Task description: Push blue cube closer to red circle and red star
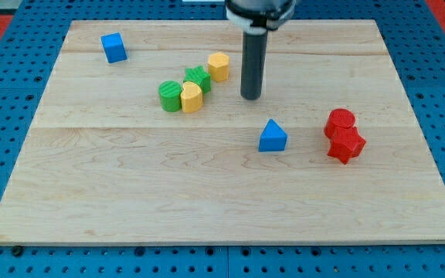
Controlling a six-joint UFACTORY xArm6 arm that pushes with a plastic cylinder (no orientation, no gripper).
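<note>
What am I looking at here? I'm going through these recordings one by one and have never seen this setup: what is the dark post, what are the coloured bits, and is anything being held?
There is one picture, from a single camera looking down at a slant on a wooden board. The dark post is a robot arm's rod; it has no hand and holds nothing. It only pushes things with my tip, which slides on the board.

The coloured bits are small blocks. A blue cube sits near the view's top left. Left of my tip is a cluster: a green circle, a yellow block, a green star and another yellow block. Below and right of my tip lies a blue triangle. At the view's right, a red circle touches a red star.

My tip touches no block.
</note>
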